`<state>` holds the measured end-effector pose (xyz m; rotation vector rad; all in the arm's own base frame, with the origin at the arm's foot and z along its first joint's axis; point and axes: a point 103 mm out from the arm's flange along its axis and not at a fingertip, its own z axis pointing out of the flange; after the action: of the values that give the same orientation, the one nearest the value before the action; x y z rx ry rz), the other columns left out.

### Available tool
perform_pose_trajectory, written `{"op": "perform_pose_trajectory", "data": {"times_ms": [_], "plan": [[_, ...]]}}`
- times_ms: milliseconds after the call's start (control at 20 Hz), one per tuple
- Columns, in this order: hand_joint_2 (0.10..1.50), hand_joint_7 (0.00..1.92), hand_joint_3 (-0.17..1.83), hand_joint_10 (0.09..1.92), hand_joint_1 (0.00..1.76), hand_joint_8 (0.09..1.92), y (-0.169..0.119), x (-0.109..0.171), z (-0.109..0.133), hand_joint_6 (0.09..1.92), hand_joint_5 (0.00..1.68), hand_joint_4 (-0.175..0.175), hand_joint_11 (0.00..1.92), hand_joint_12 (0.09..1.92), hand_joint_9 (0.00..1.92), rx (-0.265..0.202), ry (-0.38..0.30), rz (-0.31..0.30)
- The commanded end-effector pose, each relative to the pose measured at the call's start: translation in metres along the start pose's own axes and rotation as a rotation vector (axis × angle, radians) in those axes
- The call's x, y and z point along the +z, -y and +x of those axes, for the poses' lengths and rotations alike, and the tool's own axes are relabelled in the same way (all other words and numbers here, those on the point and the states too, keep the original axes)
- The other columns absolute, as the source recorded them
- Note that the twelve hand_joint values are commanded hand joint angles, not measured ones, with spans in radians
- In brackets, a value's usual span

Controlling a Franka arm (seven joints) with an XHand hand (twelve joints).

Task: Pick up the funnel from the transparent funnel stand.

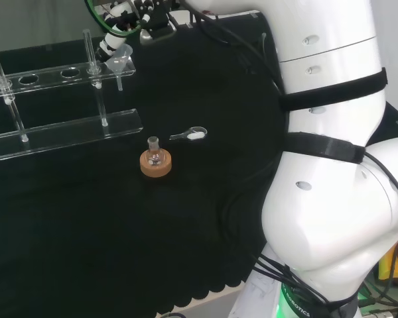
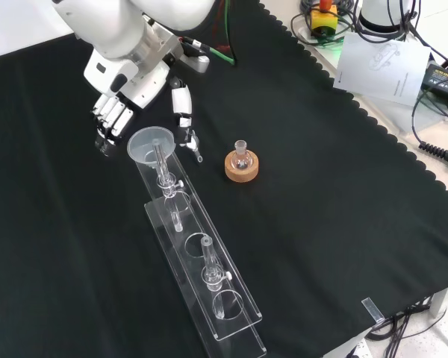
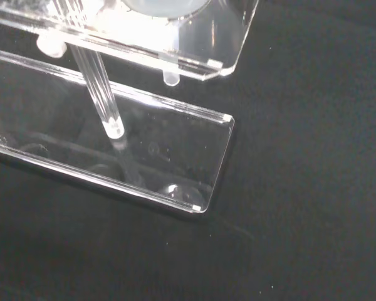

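We see the hand (image 2: 118, 112) at the far end of the transparent funnel stand (image 2: 201, 276) in the front view, its fingers (image 2: 108, 118) hanging down, relaxed and close together, and its thumb (image 2: 182, 104) set apart toward the cork side; they curl round nothing. Just below the fingers in that view sits the funnel (image 2: 151, 143), still in the end hole of the stand's upper shelf. It is clear, with a wide round mouth facing up and a thin stem (image 2: 161, 165) that drops through the shelf toward the base plate. In the head view the funnel (image 1: 119, 61) shows just under the hand (image 1: 114, 40), cone upward, stem hanging beneath the shelf; we cannot tell whether a fingertip touches its rim.

From the wrist we see the stem's end (image 3: 114, 130) above the stand's base plate (image 3: 175, 157), with the corner of the upper shelf (image 3: 229, 53) close overhead.

Beyond the thumb in the front view a small clear scoop-like piece (image 2: 194, 148) lies on the cloth, and farther out a small glass flask (image 2: 241, 153) stands upright in a cork ring (image 2: 242, 167).

The bench is covered with black cloth (image 2: 343, 194) with a scalloped edge. Past that edge in the front view lie a sheet of paper (image 2: 384, 66) and some cables (image 2: 437, 134).
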<state>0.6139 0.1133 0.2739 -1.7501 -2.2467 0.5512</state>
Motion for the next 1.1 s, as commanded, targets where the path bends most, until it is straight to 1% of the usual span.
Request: {"op": "perform_pose_trajectory", "data": {"times_ms": [50,150,350,700,850,950,1100], "plan": [[0.80,0.00,0.15,0.83,0.35,0.35,-0.0065,0.0083,0.0020,0.09,0.03,-0.040,0.09,1.54,0.06,-0.004,0.028,0.019],[0.79,0.00,0.15,0.83,0.36,0.37,-0.0081,0.0102,0.0015,0.09,0.03,-0.042,0.11,1.54,0.09,-0.004,0.037,0.031],[0.79,0.00,0.14,0.83,0.38,0.43,-0.0096,0.0114,0.0010,0.09,0.03,-0.047,0.14,1.53,0.14,-0.005,0.052,0.032],[0.79,0.00,0.13,0.82,0.42,0.44,-0.0103,0.0133,-0.0007,0.09,0.03,-0.049,0.15,1.52,0.15,-0.001,0.077,0.044],[0.79,0.00,0.13,0.82,0.45,0.44,-0.0089,0.0119,-0.0009,0.09,0.04,-0.051,0.15,1.52,0.16,0.002,0.110,0.047],[0.79,0.00,0.13,0.82,0.49,0.46,-0.0085,0.0111,0.0004,0.09,0.04,-0.053,0.15,1.51,0.18,0.005,0.160,0.052],[0.80,0.00,0.14,0.79,0.53,0.53,-0.0078,0.0096,0.0004,0.09,0.06,-0.057,0.16,1.49,0.23,0.004,0.184,0.049]]}}
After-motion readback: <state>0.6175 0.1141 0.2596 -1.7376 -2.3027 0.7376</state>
